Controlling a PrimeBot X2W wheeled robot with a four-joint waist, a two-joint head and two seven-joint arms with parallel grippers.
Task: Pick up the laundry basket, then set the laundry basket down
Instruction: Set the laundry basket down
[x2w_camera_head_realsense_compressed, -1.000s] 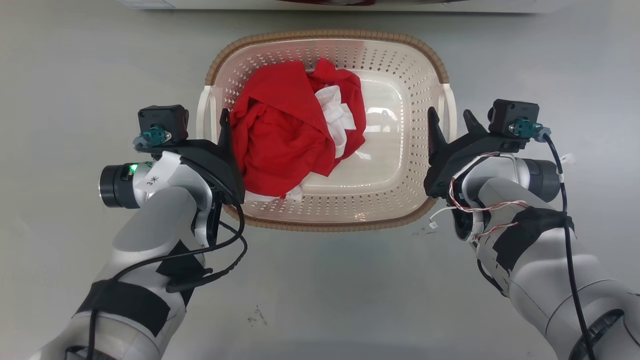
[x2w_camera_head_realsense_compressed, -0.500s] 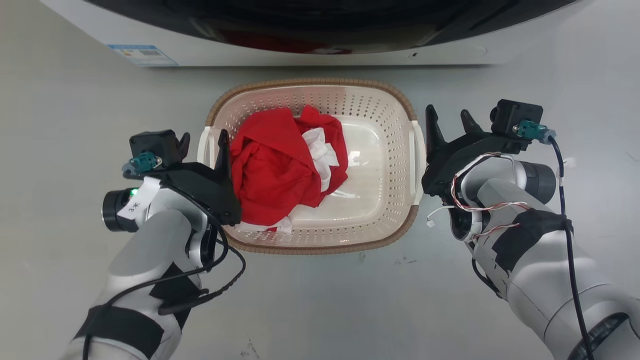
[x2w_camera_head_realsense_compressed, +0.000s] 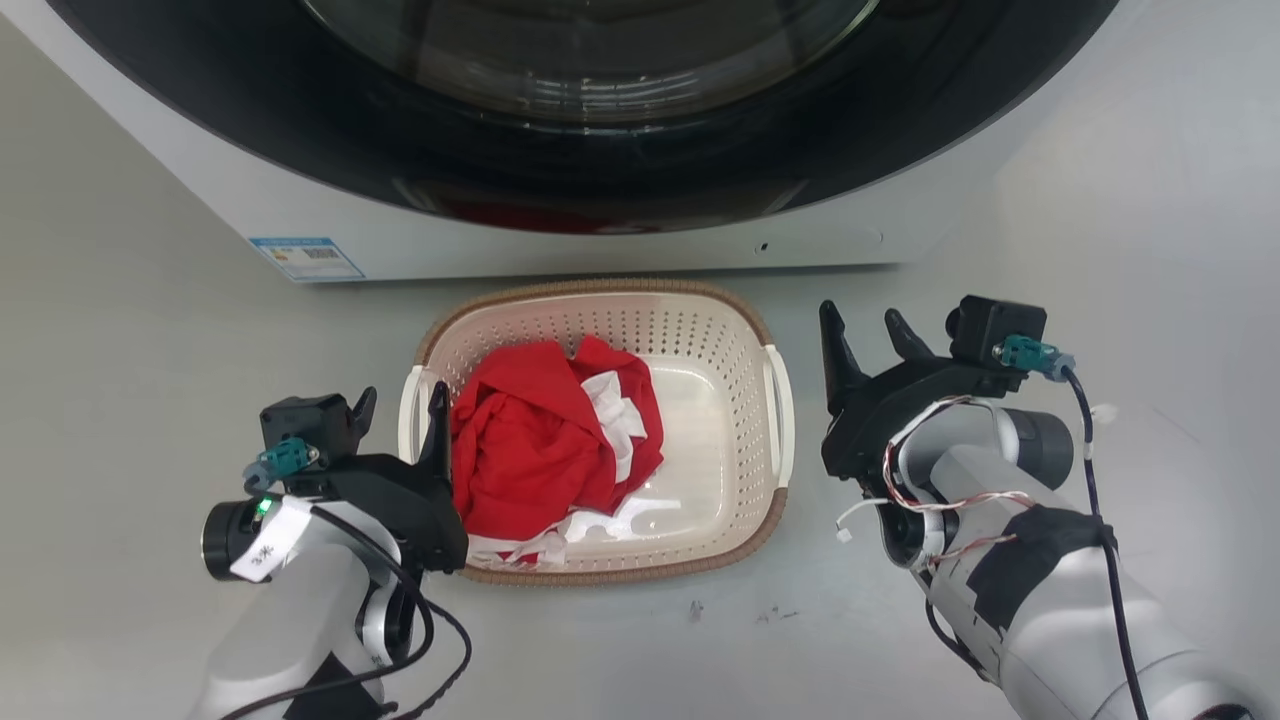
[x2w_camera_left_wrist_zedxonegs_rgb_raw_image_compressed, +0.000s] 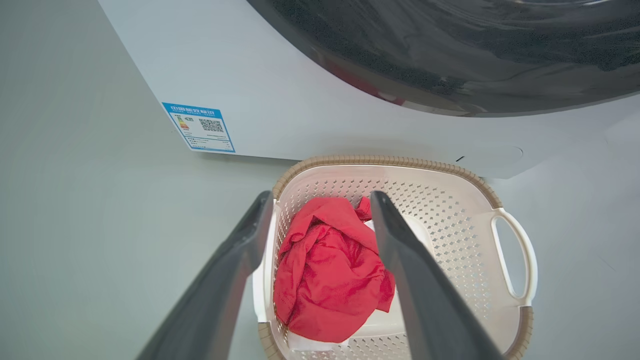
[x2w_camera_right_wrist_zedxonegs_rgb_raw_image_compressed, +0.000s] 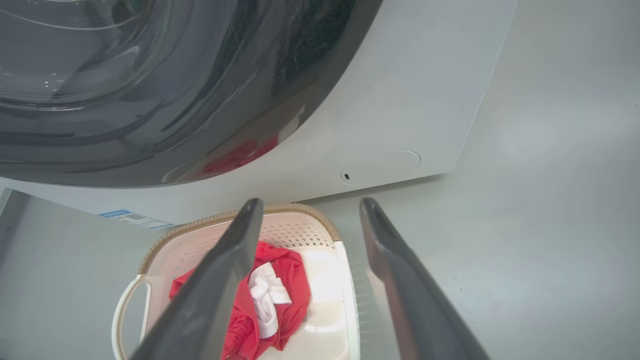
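- Grey floor (x2w_camera_head_realsense_compressed: 130, 400): laundry basket (x2w_camera_head_realsense_compressed: 600, 297) before a washing machine (x2w_camera_head_realsense_compressed: 600, 255).
- Left gripper (x2w_camera_head_realsense_compressed: 400, 412) spread, astride its left handle (x2w_camera_head_realsense_compressed: 405, 395).
- Right gripper (x2w_camera_head_realsense_compressed: 862, 335) spread, just beside the basket.

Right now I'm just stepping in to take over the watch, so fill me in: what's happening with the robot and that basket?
The laundry basket sits on the floor in front of the washing machine, with red and white clothes inside. Both grippers are open and hold nothing. The left gripper has a finger on either side of the basket's left side, and the right gripper hangs clear of its right side.
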